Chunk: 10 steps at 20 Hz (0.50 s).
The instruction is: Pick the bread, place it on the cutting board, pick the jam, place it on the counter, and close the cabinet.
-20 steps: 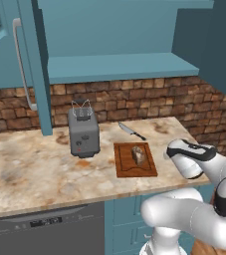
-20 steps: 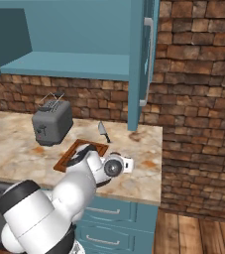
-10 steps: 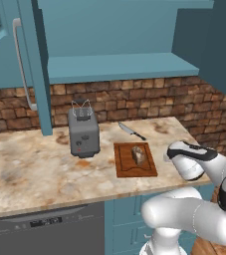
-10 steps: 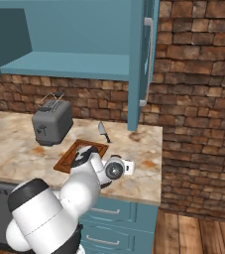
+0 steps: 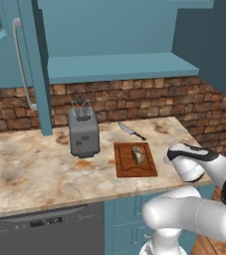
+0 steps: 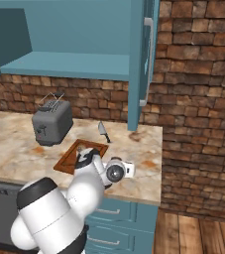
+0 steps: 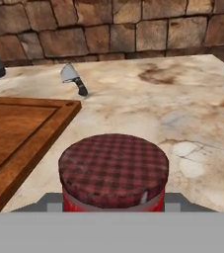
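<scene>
Counter (image 5: 30,174): marbled beige-rust stone below brick wall. Toaster (image 5: 83,133) stands left of board (image 5: 134,160). Bread (image 5: 138,155) lies on board. Knife (image 5: 131,131) lies behind board, near wall. Shelf (image 5: 119,66) above counter: teal.

Mid-left of the frame there's a boxy grey metal toaster (image 6: 52,126) sitting on the beige-and-rust marbled stone worktop (image 6: 148,141). Just right of it, lower down, lies the flat reddish-brown wooden cutting board (image 6: 74,153), partly behind the white arm. A small steel knife with a dark handle (image 6: 103,132) lies near the board's far corner. The teal wall cabinet's door (image 6: 142,59) stands open at upper centre.
</scene>
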Motion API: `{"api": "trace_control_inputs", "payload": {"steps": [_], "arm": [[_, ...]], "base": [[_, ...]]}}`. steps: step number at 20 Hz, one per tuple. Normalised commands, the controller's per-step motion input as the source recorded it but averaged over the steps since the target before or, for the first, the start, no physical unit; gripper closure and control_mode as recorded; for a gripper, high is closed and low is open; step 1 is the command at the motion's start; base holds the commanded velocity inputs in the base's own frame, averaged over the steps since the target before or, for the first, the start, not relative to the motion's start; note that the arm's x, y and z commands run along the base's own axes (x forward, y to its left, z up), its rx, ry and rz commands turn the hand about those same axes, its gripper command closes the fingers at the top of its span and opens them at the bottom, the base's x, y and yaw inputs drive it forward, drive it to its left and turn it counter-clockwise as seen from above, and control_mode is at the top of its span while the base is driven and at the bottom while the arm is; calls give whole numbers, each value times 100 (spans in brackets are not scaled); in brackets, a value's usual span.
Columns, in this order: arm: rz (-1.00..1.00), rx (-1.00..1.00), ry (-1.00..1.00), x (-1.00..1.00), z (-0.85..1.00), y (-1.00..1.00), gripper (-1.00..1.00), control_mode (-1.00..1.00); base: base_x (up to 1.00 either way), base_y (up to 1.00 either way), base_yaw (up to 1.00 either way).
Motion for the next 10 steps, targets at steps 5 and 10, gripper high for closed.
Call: {"api": "trace_control_inputs", "payload": {"steps": [5, 10], "arm": [[0, 0, 0, 0, -13, 0, 100, -100], [0, 0, 0, 0, -12, 0, 100, -100]], "base": [[0, 0, 0], [0, 0, 0]]}}
